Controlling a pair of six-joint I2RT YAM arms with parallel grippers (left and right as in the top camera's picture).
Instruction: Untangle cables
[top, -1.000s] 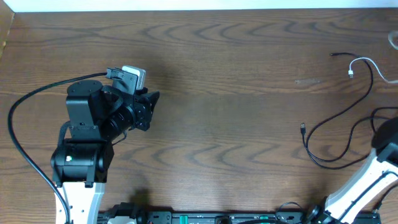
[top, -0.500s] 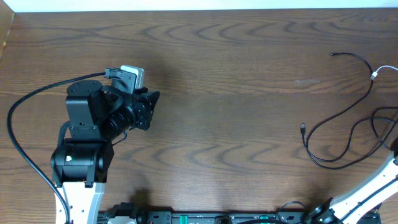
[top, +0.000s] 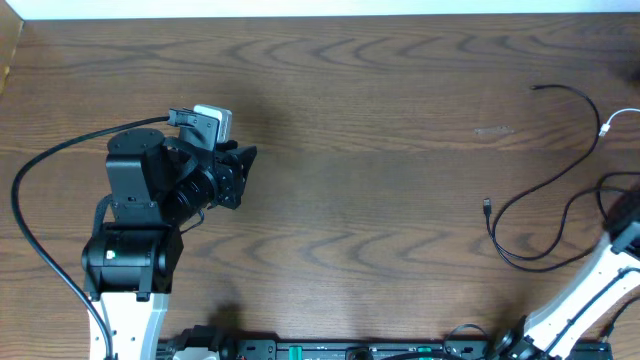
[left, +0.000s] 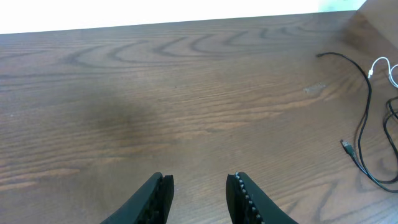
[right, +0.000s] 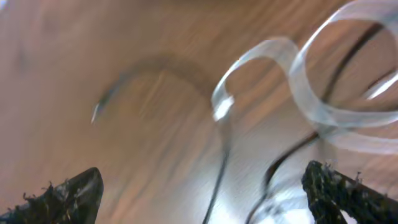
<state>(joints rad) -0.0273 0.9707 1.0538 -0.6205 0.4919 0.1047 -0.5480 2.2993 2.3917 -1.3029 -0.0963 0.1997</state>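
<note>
Black cables (top: 545, 89) trailing 12 to 6 o'clock by table's (top: 380, 150) 3 o'clock edge, left jaws parted, empty, right jaws released

black left arm (top: 135, 215), white lower link (top: 128, 322), looping black cable (top: 17, 195); finger pads (left: 240, 188) seemingly ribbed.
</note>
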